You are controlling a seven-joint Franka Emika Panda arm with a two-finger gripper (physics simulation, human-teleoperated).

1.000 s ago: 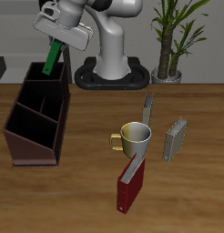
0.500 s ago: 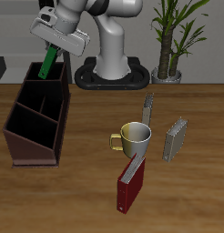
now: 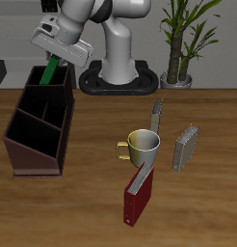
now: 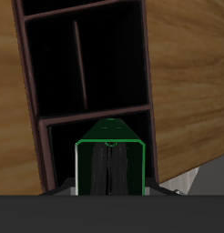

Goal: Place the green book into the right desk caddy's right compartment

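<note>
My gripper point(image 3: 55, 54) is shut on the green book point(image 3: 49, 70) and holds it tilted over the back of the dark brown desk caddy point(image 3: 34, 160). The book's lower end is at the rim of the caddy's rearmost section. In the wrist view the green book point(image 4: 108, 144) hangs between my fingers point(image 4: 103, 175), directly above one open section of the caddy point(image 4: 147, 73). Two more sections lie beyond a cross divider. I cannot tell whether the book touches the caddy.
A yellow-handled mug point(image 3: 142, 146) stands mid-table. A dark-red book point(image 3: 139, 194) stands nearer the front edge. Two grey books point(image 3: 157, 118) point(image 3: 186, 147) stand beside the mug. A potted plant point(image 3: 178, 43) and the robot base point(image 3: 116, 77) are at the back.
My gripper has carried the green book a little sideways and lower, toward the caddy's rearmost section. Nothing else has moved.
</note>
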